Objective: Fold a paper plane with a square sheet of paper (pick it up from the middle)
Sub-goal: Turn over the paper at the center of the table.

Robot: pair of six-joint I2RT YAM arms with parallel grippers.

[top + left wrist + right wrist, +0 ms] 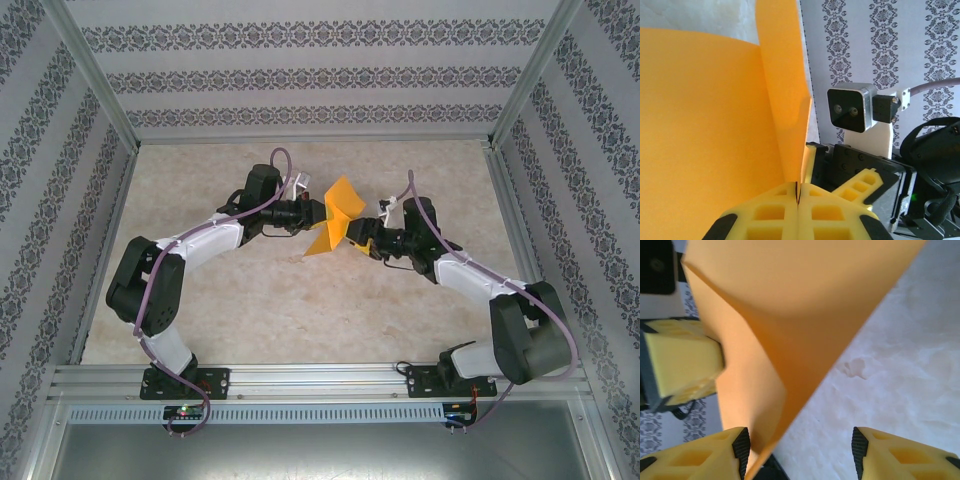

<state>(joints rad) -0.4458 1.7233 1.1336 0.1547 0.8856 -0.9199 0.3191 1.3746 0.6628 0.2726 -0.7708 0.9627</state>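
In the top view the left arm [210, 240] and right arm [472, 277] share one build: bulky black joint housings, white link covers between them, and black bases [185, 382] at the lower edge. A mauve cable [283, 165] runs along each arm. At the bottom of the left wrist view the fingers [765, 220] are yellow with square lattice pockets and black trim. At centre right, a silver-edged black camera [850, 107] with two lenses sits on a white bracket [875, 140].

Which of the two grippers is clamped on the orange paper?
The left gripper: its yellow fingers are pressed together with the paper pinched between them. The right gripper stands open, its fingers spread apart.
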